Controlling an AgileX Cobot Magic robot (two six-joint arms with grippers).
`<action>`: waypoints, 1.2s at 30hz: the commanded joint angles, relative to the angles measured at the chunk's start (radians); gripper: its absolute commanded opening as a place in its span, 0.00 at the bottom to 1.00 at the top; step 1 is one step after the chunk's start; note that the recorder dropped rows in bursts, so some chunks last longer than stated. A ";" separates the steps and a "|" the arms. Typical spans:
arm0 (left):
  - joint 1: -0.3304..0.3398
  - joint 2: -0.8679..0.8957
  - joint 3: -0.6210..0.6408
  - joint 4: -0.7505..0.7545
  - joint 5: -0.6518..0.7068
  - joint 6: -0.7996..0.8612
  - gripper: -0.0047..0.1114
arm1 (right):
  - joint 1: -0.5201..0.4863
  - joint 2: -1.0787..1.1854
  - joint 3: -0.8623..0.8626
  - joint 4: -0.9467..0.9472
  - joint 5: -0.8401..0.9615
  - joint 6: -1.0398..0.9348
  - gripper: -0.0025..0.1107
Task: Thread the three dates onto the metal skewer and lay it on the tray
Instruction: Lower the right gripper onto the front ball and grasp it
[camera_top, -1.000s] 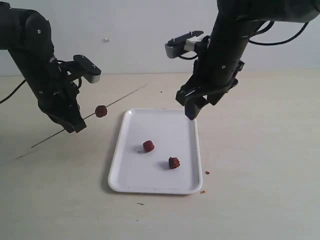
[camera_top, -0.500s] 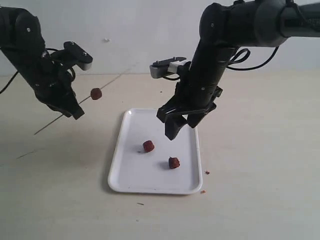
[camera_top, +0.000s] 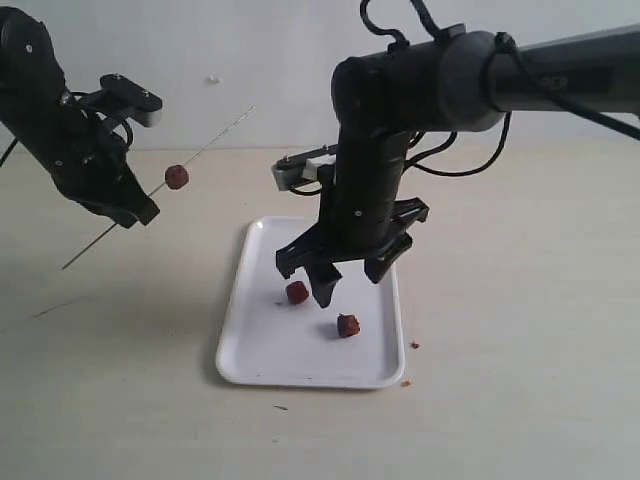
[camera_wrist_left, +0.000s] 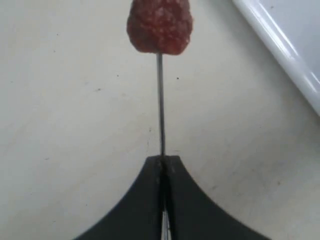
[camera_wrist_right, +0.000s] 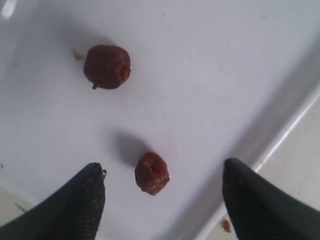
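Observation:
My left gripper (camera_top: 137, 213) (camera_wrist_left: 163, 159) is shut on the metal skewer (camera_top: 215, 140) (camera_wrist_left: 160, 105), held slanted in the air left of the tray. One date (camera_top: 177, 177) (camera_wrist_left: 160, 27) is threaded on the skewer just ahead of the jaws. The white tray (camera_top: 262, 355) (camera_wrist_right: 215, 70) lies on the table with two loose dates on it. My right gripper (camera_top: 347, 282) (camera_wrist_right: 161, 169) hangs open low over the tray. One date (camera_top: 348, 325) (camera_wrist_right: 151, 173) lies under the gap between its fingers, untouched. The other date (camera_top: 297, 292) (camera_wrist_right: 107, 66) sits further off.
Small date crumbs (camera_top: 413, 345) lie on the beige table beside the tray's near right corner. The right arm's bulky dark links (camera_top: 420, 90) reach over the back of the tray. A tray corner (camera_wrist_left: 292, 55) shows beside the skewered date.
My right gripper has swung left and come down over the tray, open, above a date. My left gripper has carried the skewer with its date up and to the left.

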 joint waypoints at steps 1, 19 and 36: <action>-0.005 -0.015 -0.005 -0.015 -0.007 -0.005 0.04 | 0.006 0.032 -0.001 -0.023 -0.027 0.102 0.59; -0.005 -0.015 -0.005 -0.074 -0.015 -0.005 0.04 | 0.006 0.039 0.168 0.050 -0.203 0.140 0.51; -0.005 -0.015 -0.005 -0.090 -0.019 -0.002 0.04 | 0.006 0.039 0.168 0.050 -0.195 0.161 0.14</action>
